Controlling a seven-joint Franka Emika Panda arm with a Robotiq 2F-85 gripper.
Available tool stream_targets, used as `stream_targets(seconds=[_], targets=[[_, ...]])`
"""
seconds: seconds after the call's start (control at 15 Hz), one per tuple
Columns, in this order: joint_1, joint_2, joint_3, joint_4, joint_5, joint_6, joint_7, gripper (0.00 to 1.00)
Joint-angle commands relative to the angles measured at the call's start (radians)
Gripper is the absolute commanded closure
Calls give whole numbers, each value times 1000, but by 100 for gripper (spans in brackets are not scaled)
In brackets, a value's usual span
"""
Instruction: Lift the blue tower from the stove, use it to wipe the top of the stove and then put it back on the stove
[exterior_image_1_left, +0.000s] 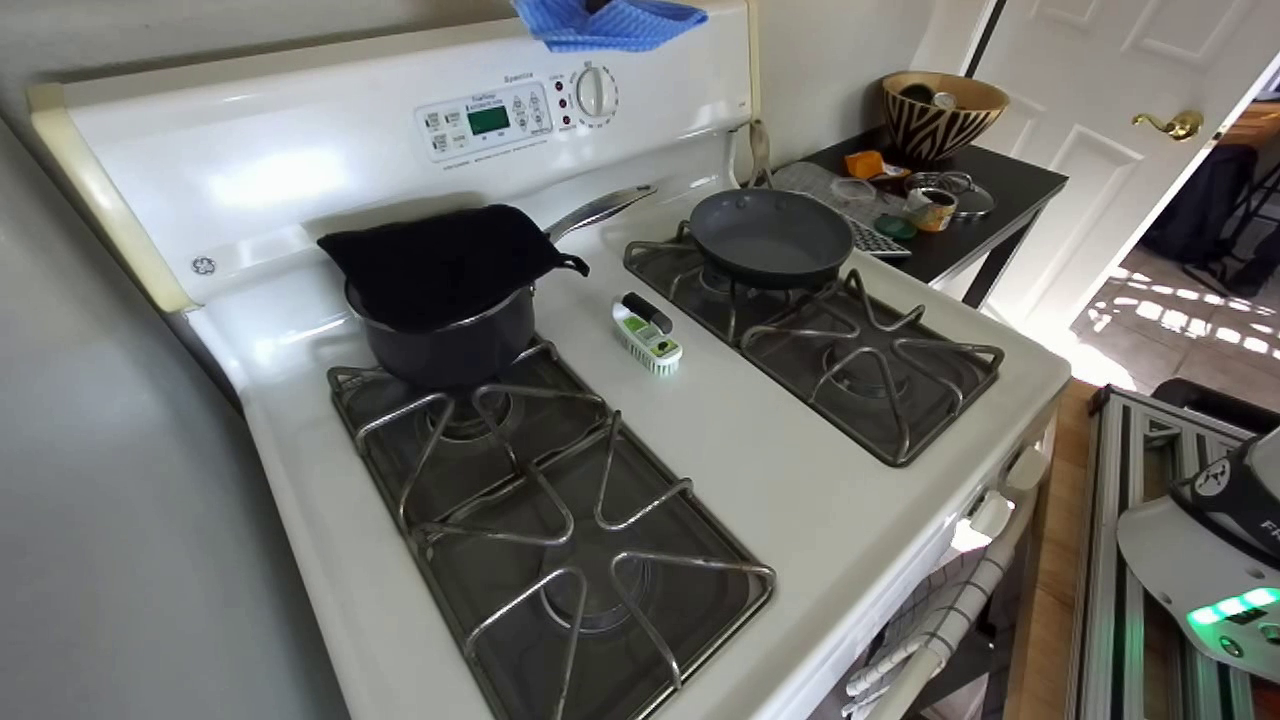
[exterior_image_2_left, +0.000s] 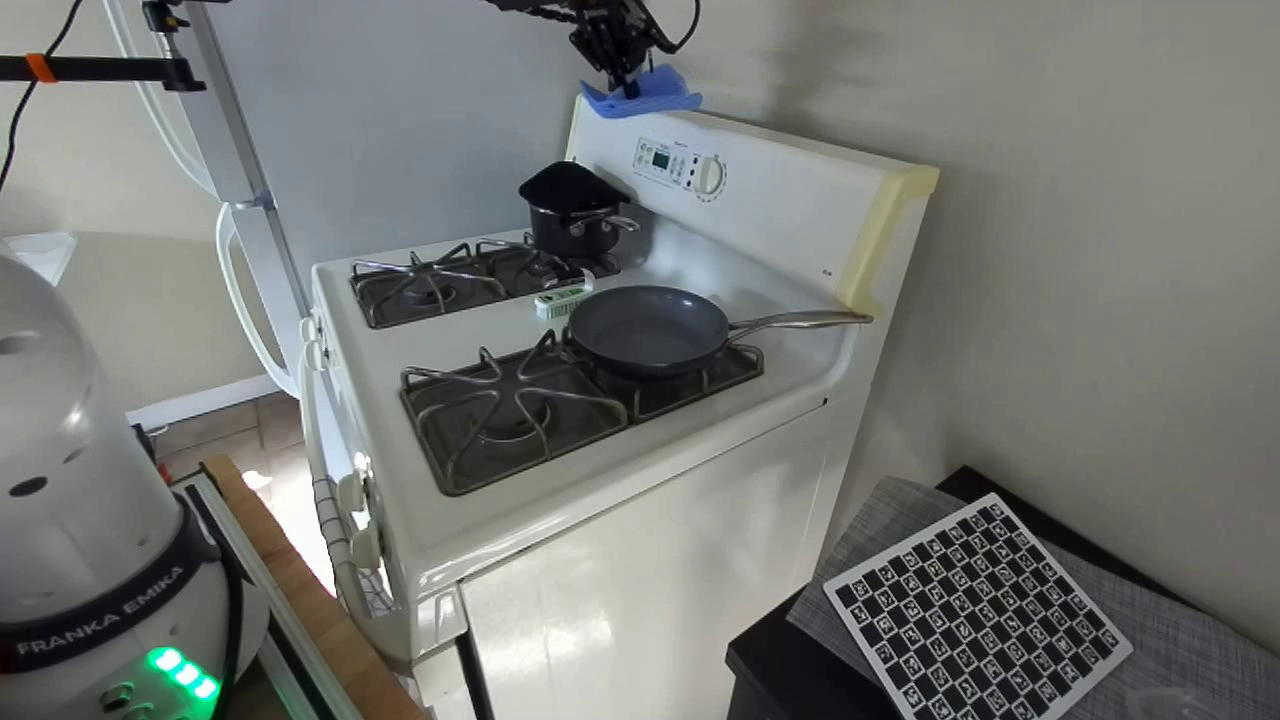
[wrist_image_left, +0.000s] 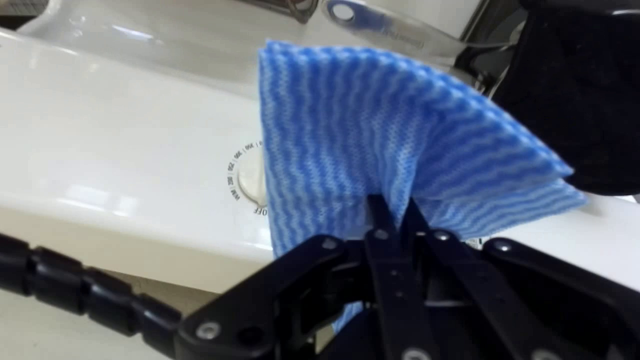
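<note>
The blue towel (exterior_image_1_left: 612, 28) is a thin striped cloth at the top edge of the stove's back panel. It also shows in an exterior view (exterior_image_2_left: 655, 92) and fills the middle of the wrist view (wrist_image_left: 345, 130). My gripper (wrist_image_left: 392, 210) is shut on a fold of the towel, and the cloth spreads out on both sides of the fingers. The gripper (exterior_image_2_left: 630, 88) is above the back panel; I cannot tell whether the towel touches it. The white stove (exterior_image_1_left: 740, 450) stands below, with dark grates on its top.
A dark pot (exterior_image_1_left: 450, 340) with a black cloth (exterior_image_1_left: 440, 265) over it stands on the back burner. A grey pan (exterior_image_1_left: 770, 235) sits on a grate, handle toward the back. A green-white brush (exterior_image_1_left: 648, 338) lies between the grates. The oven knob (exterior_image_1_left: 597, 92) is on the back panel.
</note>
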Motion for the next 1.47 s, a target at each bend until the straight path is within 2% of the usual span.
stream_targets(seconds=[0.0, 0.2, 0.27, 0.8, 0.93, 1.2, 1.4], targets=[[-6, -101, 29, -119, 9, -84, 55, 100], [-11, -137, 45, -184, 22, -127, 94, 100], [-16, -88, 46, -114, 4, -113, 68, 100], [-15, -123, 59, -174, -7, -121, 93, 100], [3, -149, 74, -200, 44, -138, 79, 100], [51, -191, 108, -269, 275, -161, -33, 100], [69, -213, 126, -312, 357, -207, -48, 100]])
